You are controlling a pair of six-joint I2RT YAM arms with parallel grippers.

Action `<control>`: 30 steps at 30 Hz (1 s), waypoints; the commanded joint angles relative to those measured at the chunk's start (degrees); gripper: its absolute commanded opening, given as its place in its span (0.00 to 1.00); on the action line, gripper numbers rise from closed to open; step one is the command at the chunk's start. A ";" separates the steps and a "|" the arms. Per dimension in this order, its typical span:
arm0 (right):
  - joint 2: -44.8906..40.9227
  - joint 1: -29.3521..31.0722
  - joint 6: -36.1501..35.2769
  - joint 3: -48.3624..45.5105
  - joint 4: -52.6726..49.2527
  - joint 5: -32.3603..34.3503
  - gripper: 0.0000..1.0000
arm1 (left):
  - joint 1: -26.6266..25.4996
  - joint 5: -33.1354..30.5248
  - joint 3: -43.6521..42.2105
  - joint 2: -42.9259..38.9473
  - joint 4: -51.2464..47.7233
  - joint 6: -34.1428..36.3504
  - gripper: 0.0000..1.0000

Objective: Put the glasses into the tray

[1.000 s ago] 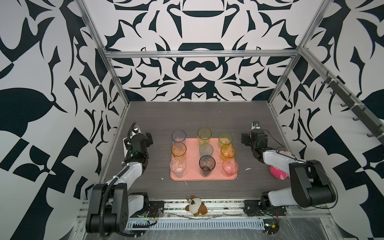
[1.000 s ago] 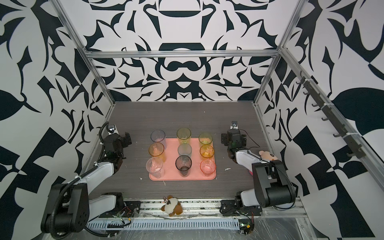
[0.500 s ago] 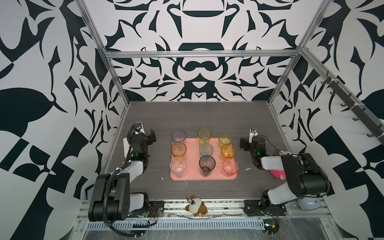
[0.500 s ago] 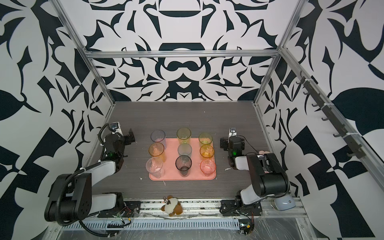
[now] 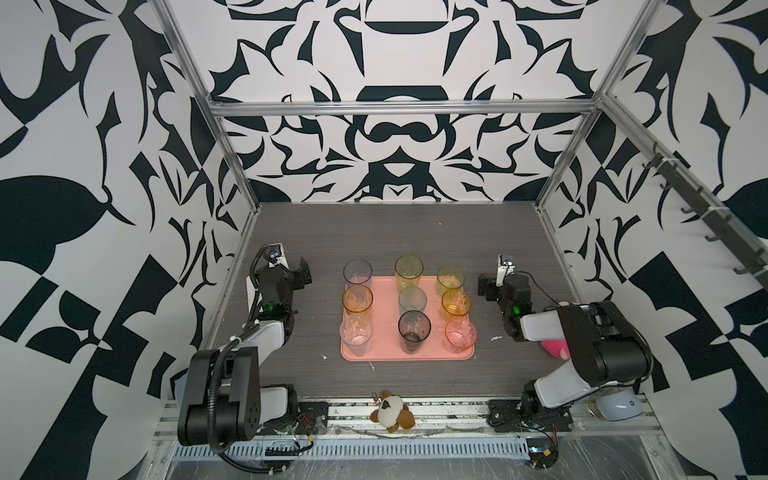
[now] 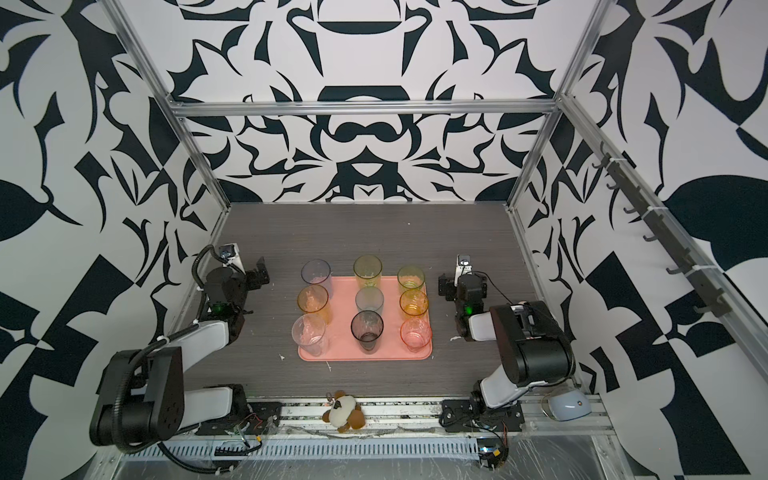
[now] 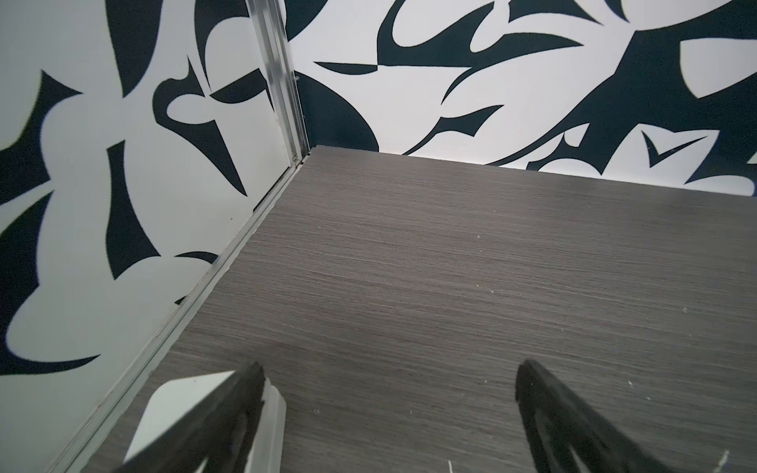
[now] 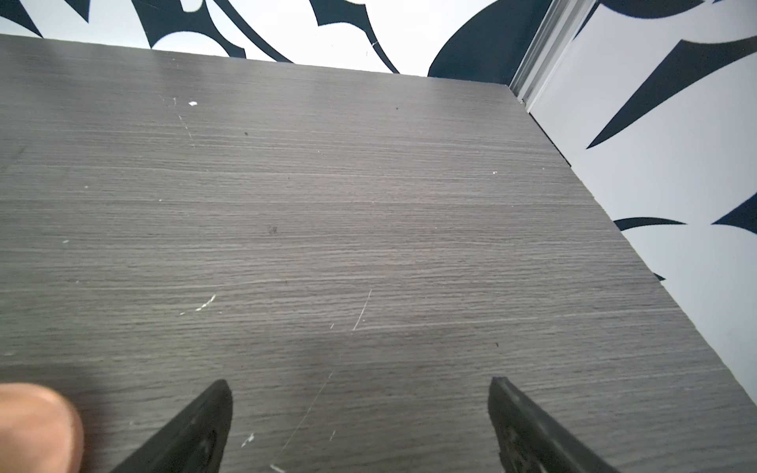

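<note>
Left tool (image 7: 389, 368) and right tool (image 8: 358, 383) gape wide, empty, either side of the salmon tray (image 5: 436, 355) on the table (image 5: 374, 232). Nine see-through glasses (image 5: 412, 299) stand upright on it, three by three: orange, yellow, pink, clear, smoky grey.

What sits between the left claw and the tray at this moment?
Nothing: in both top views only bare grey tabletop separates the open left claw from the tray.

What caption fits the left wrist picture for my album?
Two open black fingers over the grey wooden table, beside a black-and-white patterned wall.
</note>
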 commanded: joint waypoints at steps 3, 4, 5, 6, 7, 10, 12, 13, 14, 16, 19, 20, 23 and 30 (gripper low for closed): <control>-0.50 -0.18 -0.41 -0.23 2.87 -0.12 1.00 | 0.39 1.03 -4.46 3.25 7.92 -1.01 0.99; -0.49 -0.16 -0.41 -0.23 2.83 -0.12 1.00 | 0.37 1.18 -4.78 4.08 9.03 -1.08 0.99; -0.43 -0.19 -0.41 -0.28 2.83 -0.12 1.00 | 0.32 1.46 -4.78 5.13 9.77 -1.07 0.99; -0.51 -0.22 -0.41 -0.23 2.87 -0.12 0.99 | 0.37 1.64 -4.72 6.13 10.53 -0.96 1.00; -0.55 -0.16 -0.41 -0.23 2.87 -0.12 1.00 | 0.39 1.85 -4.60 7.14 11.03 -0.92 1.00; -0.57 -0.21 -0.41 -0.23 2.92 -0.12 0.99 | 0.39 2.14 -4.53 10.88 14.09 -0.97 0.99; -0.56 -0.22 -0.41 -0.23 2.94 -0.12 1.00 | 0.39 2.01 -4.64 14.71 17.34 -1.10 0.99; -0.52 -0.22 -0.41 -0.23 2.94 -0.06 1.00 | 0.31 1.96 -4.59 17.02 20.90 -0.74 1.00; -0.55 -0.21 -0.41 -0.27 2.88 -0.08 1.00 | 0.35 1.24 -4.63 18.03 22.46 -0.50 1.00; -0.55 -0.14 -0.41 -0.26 2.83 -0.11 1.00 | 0.36 0.22 -2.51 15.00 12.92 -2.05 0.99; -0.50 -0.19 -0.41 -0.24 2.96 -0.12 0.99 | 0.38 -2.95 -1.37 17.14 14.83 -2.46 1.00; -0.50 -0.15 -0.41 -0.27 2.96 -0.01 1.00 | 0.45 -3.28 -1.24 16.90 13.98 -2.88 0.99; -0.48 -0.22 -0.41 -0.23 2.95 -0.04 0.99 | 0.43 -3.48 -0.51 16.27 11.42 -3.19 0.99; -0.42 -0.21 -0.14 -0.38 3.20 -0.01 1.00 | 0.39 -3.45 -0.77 16.49 12.16 -3.05 1.00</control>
